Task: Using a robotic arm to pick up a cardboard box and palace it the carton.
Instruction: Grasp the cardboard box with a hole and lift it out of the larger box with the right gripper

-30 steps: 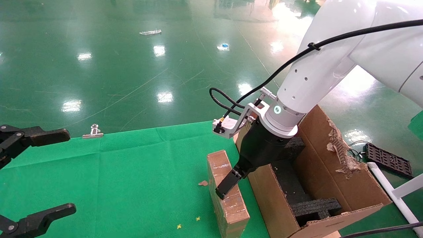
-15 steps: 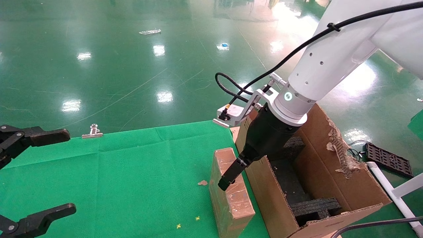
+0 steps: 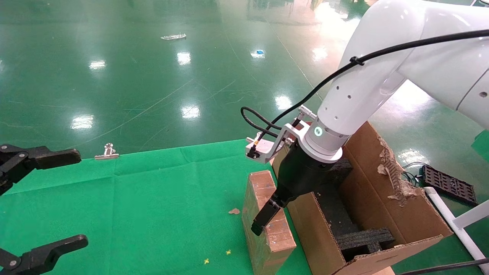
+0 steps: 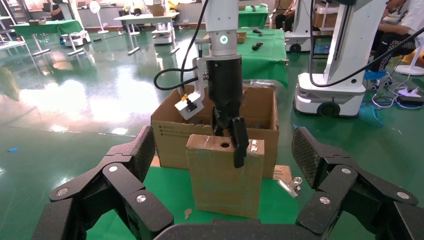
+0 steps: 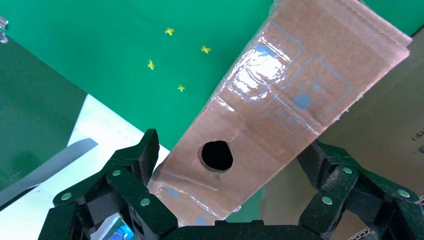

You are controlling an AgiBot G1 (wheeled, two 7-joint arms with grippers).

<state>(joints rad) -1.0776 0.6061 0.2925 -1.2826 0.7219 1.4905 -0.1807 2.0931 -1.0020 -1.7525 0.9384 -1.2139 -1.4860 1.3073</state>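
One cardboard box point(image 3: 267, 217) in play, standing on its long narrow edge at lower centre of the head view, on the green cloth point(image 3: 153, 198) and just beside the carton's near wall. Its taped top face carries one round hole point(image 5: 216, 155), plain to see from the right wrist. The right gripper point(image 3: 267, 214) is down over that top edge, one black finger point(image 4: 239, 141) lying against the box's side in the left wrist view, the fingers straddling the narrow face but not clamped on it. Behind it, one white robotic arm point(image 3: 366, 84) slopes in from the upper right with a black cable point(image 3: 344, 68) running along it. One carton point(image 3: 382, 214) sits at lower right, flaps up, ragged tear point(image 3: 393, 172) on its far flap, two black foam inserts point(image 3: 363, 238) showing inside. Over at the left edge, the left gripper point(image 3: 42, 198) hangs above the cloth, its two fingers spread wide apart, nothing between them. One metal clip point(image 3: 108, 152) sits at the cloth's far edge, upper left of the cloth; two small yellow specks point(image 3: 217, 256) lie near the bottom, one brown scrap point(image 3: 234, 211) just left of the box.
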